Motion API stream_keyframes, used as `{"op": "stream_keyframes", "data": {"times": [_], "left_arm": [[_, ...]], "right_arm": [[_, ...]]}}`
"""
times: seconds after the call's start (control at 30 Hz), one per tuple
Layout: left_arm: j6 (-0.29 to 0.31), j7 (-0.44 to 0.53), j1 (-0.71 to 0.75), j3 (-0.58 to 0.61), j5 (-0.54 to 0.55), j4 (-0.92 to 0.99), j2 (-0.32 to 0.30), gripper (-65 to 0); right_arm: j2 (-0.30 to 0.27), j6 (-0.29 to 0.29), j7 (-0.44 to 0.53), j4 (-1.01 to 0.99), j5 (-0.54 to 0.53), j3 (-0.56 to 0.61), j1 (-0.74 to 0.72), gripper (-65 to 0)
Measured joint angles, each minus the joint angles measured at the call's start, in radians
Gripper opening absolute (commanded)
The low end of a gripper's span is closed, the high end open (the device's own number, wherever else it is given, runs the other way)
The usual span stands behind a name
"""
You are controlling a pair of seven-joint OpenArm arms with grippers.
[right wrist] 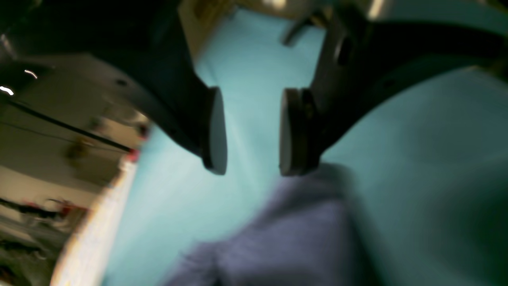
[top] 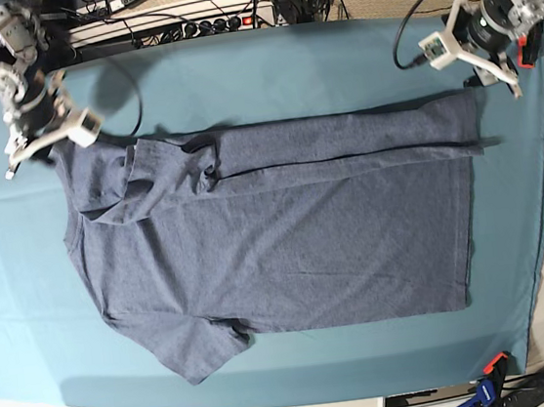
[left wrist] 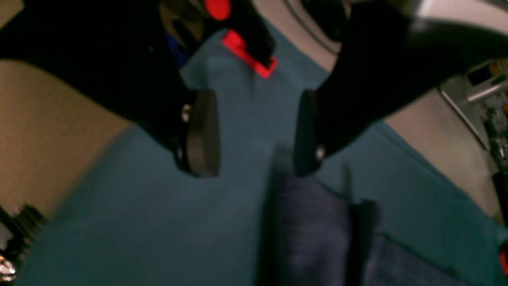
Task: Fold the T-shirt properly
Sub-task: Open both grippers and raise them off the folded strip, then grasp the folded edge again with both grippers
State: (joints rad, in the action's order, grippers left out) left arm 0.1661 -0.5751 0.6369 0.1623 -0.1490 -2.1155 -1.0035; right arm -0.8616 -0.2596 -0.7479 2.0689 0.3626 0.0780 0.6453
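T-shirt (top: pixel 276 242): far long edge folded inward; near sleeve and side unfolded, crosswise folds remaining. Left gripper (left wrist: pixel 256 131) and right gripper (right wrist: pixel 252 131): jaws open, empty, above the shirt's far corners.

The base view looks straight down from high above the whole bench (top: pixel 266 67); each wrist view sits close behind its own hand, looking past the fingers at cloth near a far corner; all three share the T-shirt (top: pixel 275 233).
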Motion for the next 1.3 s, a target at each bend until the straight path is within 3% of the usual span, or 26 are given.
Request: {"op": "stream_keyframes", "data": {"times": [0.13,0.33,0.63,1.07,1.17,1.27,1.3], "left_arm": [[0.0,0.0,0.028,0.0,-0.005,-0.01,0.0,-33.3],[0.0,0.018,0.025,0.0,-0.007,-0.01,0.014,-33.3],[-0.001,0.018,0.025,0.0,-0.008,-0.01,0.014,-33.3],[0.0,0.018,0.025,0.0,-0.008,-0.01,0.014,-33.3],[-0.001,0.018,0.024,0.0,-0.008,-0.01,0.014,-33.3],[0.0,0.018,0.025,0.0,-0.043,-0.01,0.014,-33.3],[0.0,0.018,0.025,0.0,-0.066,-0.01,0.014,-33.3]], "right_arm": [[0.007,-0.031,0.011,0.005,-0.001,-0.001,0.056,-35.4],[0.065,-0.049,0.147,-0.087,-0.014,-0.003,0.058,-35.4],[0.148,-0.036,0.15,-0.219,0.006,-0.003,-0.078,-35.4],[0.15,-0.045,0.145,-0.251,0.005,0.023,-0.178,-35.5],[0.15,-0.048,0.142,-0.251,0.004,0.023,-0.177,-42.0],[0.15,-0.047,0.134,-0.251,0.004,0.023,-0.177,-63.6],[0.15,-0.047,0.131,-0.251,0.003,0.023,-0.177,-65.0]]}}
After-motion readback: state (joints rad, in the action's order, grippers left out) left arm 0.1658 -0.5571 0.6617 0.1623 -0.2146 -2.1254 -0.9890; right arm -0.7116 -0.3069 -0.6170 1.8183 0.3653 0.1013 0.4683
